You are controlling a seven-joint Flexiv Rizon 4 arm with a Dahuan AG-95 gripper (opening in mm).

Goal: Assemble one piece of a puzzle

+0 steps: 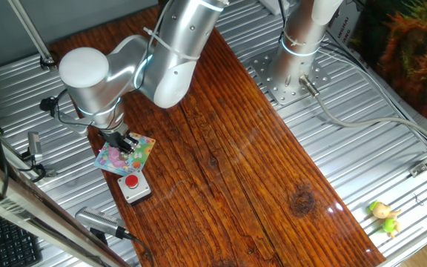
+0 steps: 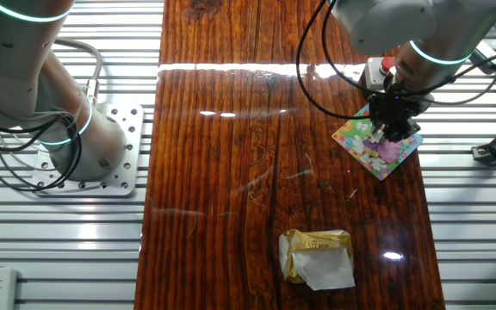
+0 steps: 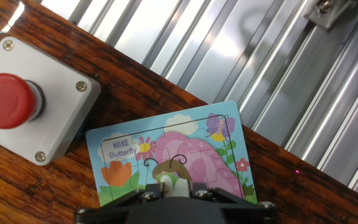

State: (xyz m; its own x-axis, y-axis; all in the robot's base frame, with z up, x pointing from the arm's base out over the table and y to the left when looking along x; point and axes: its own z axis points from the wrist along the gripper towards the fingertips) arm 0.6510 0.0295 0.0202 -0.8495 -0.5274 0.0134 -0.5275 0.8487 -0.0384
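Note:
The puzzle (image 1: 118, 158) is a small square pastel board lying at the left edge of the wooden table. It also shows in the other fixed view (image 2: 370, 151) and in the hand view (image 3: 185, 146), printed with a butterfly and a pink hill. My gripper (image 1: 128, 142) stands right down on the board, over its middle (image 2: 392, 129). In the hand view the gripper (image 3: 166, 185) has its jaws close together on a small whitish-green puzzle piece (image 3: 165, 184), held against the board's lower part.
A grey box with a red button (image 1: 133, 185) sits right beside the puzzle (image 3: 30, 99). A crumpled yellow-and-white block (image 2: 317, 257) lies on the wood. A second arm's base (image 1: 295, 67) stands on the ribbed metal. A small yellow toy (image 1: 385, 216) lies far right.

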